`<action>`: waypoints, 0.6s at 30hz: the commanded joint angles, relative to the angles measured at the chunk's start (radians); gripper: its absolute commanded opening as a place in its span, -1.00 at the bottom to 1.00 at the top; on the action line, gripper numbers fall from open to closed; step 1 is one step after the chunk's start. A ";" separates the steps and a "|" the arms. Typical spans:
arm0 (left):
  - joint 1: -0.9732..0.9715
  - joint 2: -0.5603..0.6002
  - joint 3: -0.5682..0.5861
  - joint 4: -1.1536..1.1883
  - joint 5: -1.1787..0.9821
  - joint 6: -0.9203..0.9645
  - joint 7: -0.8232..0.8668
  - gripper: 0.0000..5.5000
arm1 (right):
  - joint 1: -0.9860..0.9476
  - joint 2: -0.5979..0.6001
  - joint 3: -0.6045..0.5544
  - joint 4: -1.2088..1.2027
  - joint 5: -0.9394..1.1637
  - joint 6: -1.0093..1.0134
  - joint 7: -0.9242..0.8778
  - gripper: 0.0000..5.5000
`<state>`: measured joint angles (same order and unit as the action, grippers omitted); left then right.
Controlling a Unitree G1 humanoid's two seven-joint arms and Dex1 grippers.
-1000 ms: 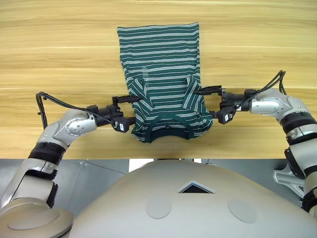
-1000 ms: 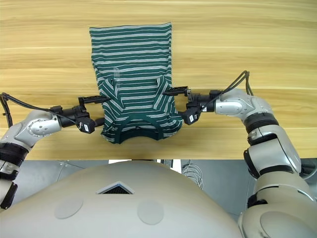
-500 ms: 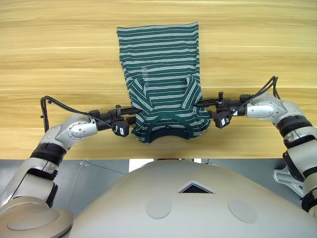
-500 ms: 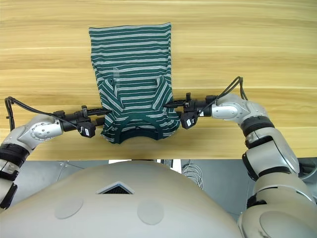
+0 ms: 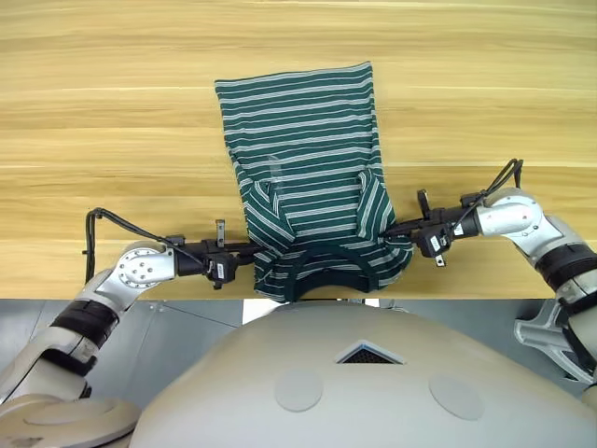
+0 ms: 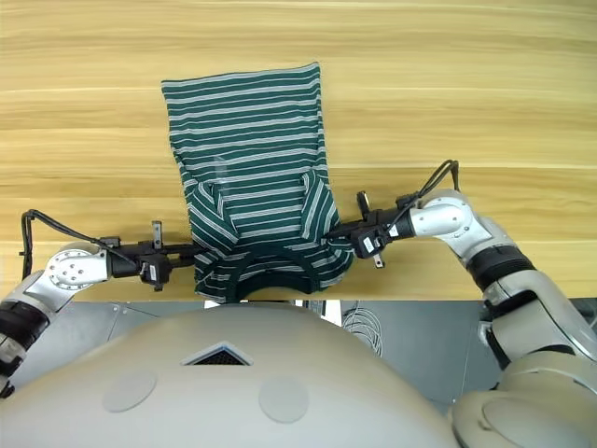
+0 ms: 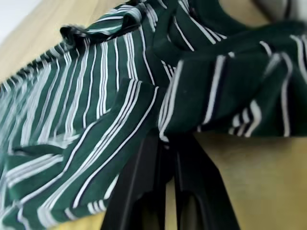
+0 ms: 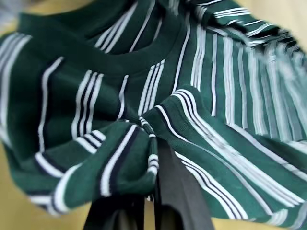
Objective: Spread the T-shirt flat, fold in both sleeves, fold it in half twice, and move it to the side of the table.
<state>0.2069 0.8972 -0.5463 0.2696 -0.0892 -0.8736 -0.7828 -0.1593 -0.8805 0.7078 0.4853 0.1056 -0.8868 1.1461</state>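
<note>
Near edge of table point(image 5: 112, 112), T-shirt point(image 5: 303, 159): green with white stripes, sleeves folded in, lying lengthwise; hem far, collar at the near edge.
Collar end: bunched, seemingly raised a little off the wood; hard to judge.
Left jaws: clamped on the shirt's left shoulder fold.
Right jaws: clamped on the shirt's right shoulder fold.
Table: light wood, grain running side to side.

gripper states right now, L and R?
Left gripper: shut on the T-shirt, at its left edge near the collar.
Right gripper: shut on the T-shirt, at its right edge near the collar.
</note>
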 commanded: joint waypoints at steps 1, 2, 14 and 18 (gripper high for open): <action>0.088 0.091 0.056 -0.153 -0.252 0.125 -0.115 -1.00 | 0.061 -0.051 -0.026 -0.088 0.180 0.175 0.193 -0.98; 0.111 0.111 0.085 -0.192 -0.321 0.165 -0.142 -1.00 | 0.070 -0.051 -0.045 -0.113 0.234 0.223 0.239 -0.98; 0.006 -0.041 0.265 -0.272 -0.560 0.549 -0.308 -1.00 | -0.057 0.160 -0.375 -0.151 0.566 0.723 0.376 -0.98; -0.222 -0.177 0.334 -0.149 -0.595 0.683 -0.333 -1.00 | -0.213 0.247 -0.474 -0.008 0.547 0.803 0.378 -0.98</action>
<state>0.0789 0.7584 -0.2501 0.0715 -0.6681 -0.2383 -1.1033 -0.2964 -0.6550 0.2772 0.4220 0.6667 -0.1033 1.5227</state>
